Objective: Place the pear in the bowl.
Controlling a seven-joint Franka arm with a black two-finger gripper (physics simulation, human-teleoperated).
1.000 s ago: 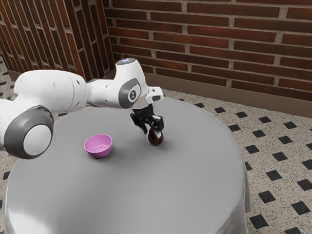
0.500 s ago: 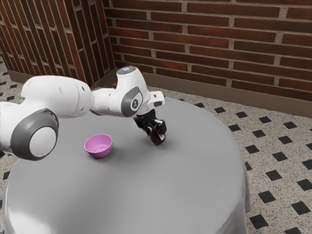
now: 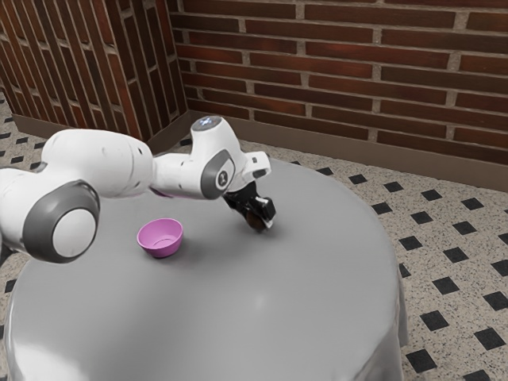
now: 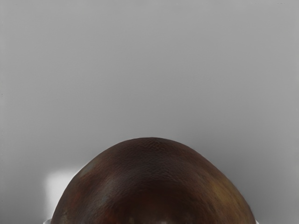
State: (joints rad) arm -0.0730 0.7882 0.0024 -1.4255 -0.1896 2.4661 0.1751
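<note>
Gripper: lower over the pear than in the earlier frame; whether spread or pinching, cannot tell.
Pear: beneath the gripper, near the tabletop, well apart from the pink bowl.
Grasp: best centered, squeezed evenly, secured before lifting.
Obscured: the pear's underside, any contact with gripper or tabletop.

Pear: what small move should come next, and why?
Probably firm up the claw on the pear before lifting: it is right at the pear, low over the table, and the pink bowl stands empty toward the exterior view's left.
</note>
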